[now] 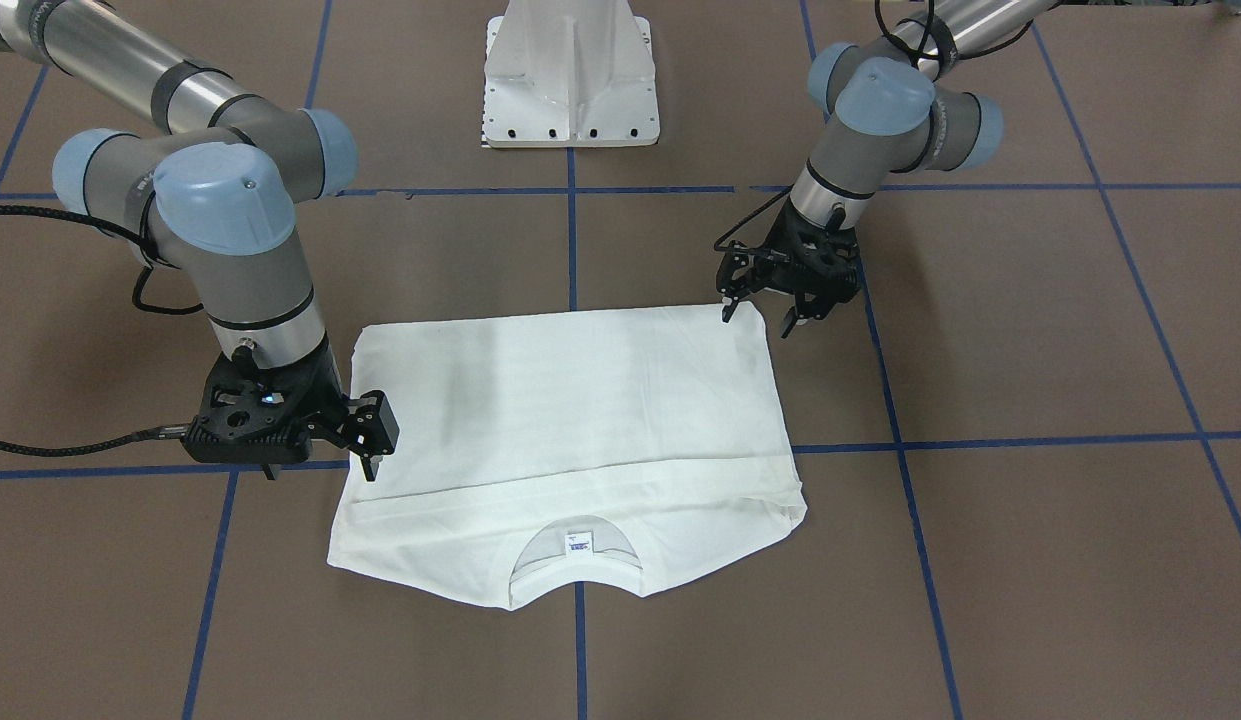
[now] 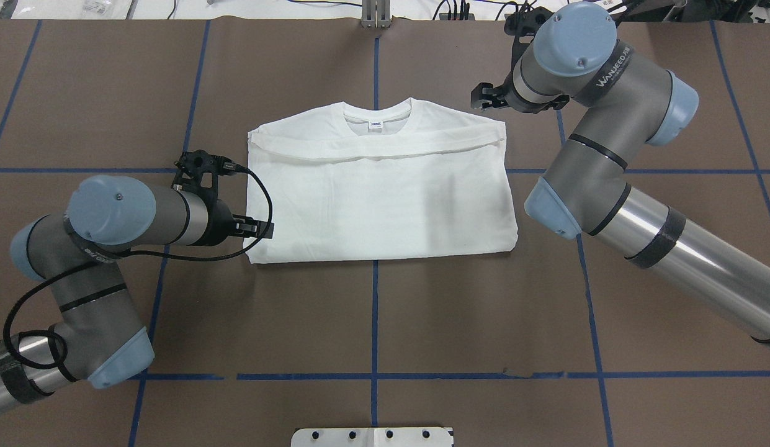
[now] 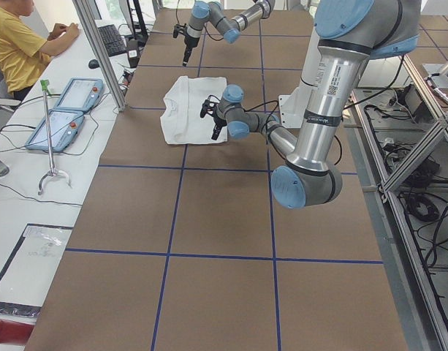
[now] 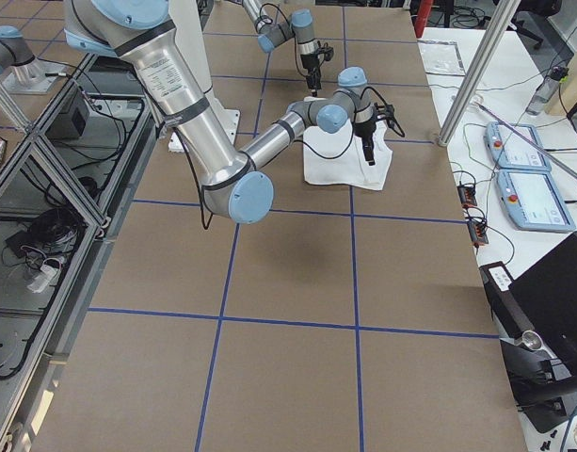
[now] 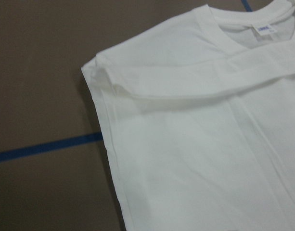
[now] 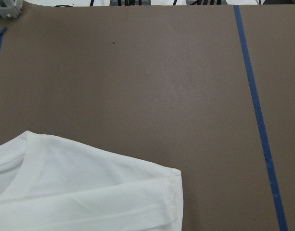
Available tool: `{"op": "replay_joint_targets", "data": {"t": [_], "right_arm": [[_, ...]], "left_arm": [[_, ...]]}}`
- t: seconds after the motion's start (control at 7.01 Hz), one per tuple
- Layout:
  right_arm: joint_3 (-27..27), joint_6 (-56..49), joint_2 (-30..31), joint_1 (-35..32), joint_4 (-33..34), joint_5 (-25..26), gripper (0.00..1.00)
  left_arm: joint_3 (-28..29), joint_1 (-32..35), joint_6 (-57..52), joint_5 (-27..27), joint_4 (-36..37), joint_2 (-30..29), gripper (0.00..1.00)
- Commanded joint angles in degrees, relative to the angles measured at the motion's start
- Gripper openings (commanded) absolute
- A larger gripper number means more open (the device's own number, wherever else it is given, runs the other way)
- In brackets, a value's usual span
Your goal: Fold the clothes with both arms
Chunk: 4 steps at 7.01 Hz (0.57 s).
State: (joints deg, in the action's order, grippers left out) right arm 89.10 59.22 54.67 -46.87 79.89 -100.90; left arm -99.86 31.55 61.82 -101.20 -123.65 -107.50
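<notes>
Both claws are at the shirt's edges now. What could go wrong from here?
The left claw is open at a corner of the T-shirt where layers stack; it may pinch only the top one. The sleeve band folded across the chest lies loose and could slide out when a side lifts.

Your two high cameras sit over the counter (image 2: 111,298): one looks down from behind the white pedestal (image 2: 372,437), one faces it from across. Two far cameras look along the counter from its ends. Both wrist cameras look closely at the T-shirt (image 5: 195,144), shared by all views.
</notes>
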Motion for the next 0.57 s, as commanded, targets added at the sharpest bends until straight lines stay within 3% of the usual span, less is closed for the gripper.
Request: {"op": "replay_joint_targets", "data": {"t": [0.0,0.29,0.43], "right_arm": [[0.02,0.19,0.0,-0.06,0.0,0.0,1.0],[0.02,0.37,0.0,-0.06,0.0,0.0,1.0],[0.02,0.28,0.0,0.03,0.0,0.0,1.0]], "left_arm": [[0.63,-1.32,2.08,0.48,-0.45,0.36,0.74],[1.07,-1.58,2.25,0.57,-0.45,0.27,0.74],[1.07,-1.93,2.51,0.57,-0.45,0.36,0.64]]}}
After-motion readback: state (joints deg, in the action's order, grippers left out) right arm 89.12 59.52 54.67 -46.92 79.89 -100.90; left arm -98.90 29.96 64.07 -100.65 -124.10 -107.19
